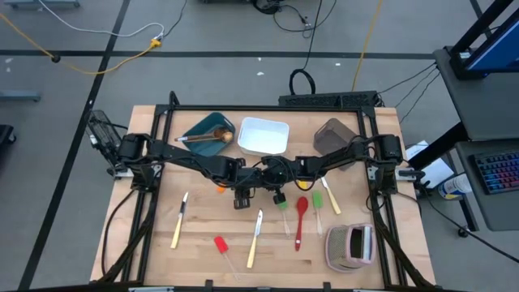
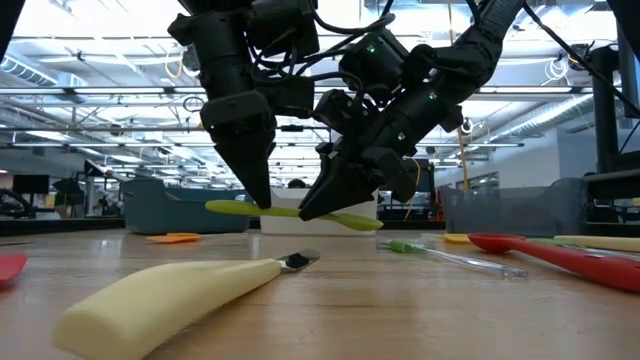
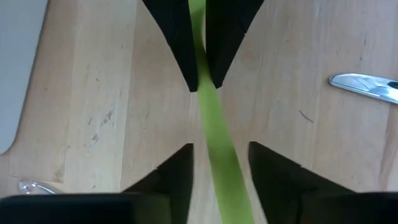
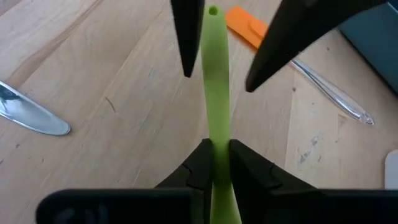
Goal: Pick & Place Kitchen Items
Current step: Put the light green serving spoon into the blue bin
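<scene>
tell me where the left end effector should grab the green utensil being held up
The free handle end, from above, fingers across its narrow width. The green utensil hangs level, the right end effector shut on its handle; the slim end pokes out clear, between the left end effector's open fingers.

high view: slim lime-green plastic utensil (image 2: 290, 211) hidden beneath both arms | low view: near pale-handled knife (image 2: 170, 295) blurred | wrist views: green utensil's bowl end cut off
</scene>
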Tool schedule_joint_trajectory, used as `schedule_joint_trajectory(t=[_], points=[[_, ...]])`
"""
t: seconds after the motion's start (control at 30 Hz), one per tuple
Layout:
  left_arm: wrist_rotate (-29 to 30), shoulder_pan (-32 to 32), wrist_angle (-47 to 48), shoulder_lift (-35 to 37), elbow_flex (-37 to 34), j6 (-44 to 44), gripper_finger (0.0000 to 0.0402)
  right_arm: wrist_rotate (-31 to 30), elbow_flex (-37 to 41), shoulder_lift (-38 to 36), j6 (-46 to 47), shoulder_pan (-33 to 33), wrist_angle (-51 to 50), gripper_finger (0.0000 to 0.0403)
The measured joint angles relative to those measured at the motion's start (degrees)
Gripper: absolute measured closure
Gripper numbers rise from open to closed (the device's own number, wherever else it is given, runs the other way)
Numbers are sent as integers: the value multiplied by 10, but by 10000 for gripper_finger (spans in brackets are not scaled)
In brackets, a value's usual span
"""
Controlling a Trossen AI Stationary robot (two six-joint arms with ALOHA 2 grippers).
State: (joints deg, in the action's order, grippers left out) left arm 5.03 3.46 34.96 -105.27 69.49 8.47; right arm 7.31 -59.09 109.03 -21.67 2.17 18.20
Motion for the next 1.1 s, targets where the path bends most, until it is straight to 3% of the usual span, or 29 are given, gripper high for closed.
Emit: schedule_joint_trajectory(t=[0.23,0.6,0.77,1.1], points=[[8,10,-2,0,0,26,170,0,0,0,0,0,0,371],[51,29,17,-2,-1,40,183,2,-4,-3,6,-1,22,371],[51,28,15,-3,-1,36,205,0,-5,-4,26,0,46,365],[56,28,19,-3,-1,41,295,2,-4,-4,31,1,24,364]])
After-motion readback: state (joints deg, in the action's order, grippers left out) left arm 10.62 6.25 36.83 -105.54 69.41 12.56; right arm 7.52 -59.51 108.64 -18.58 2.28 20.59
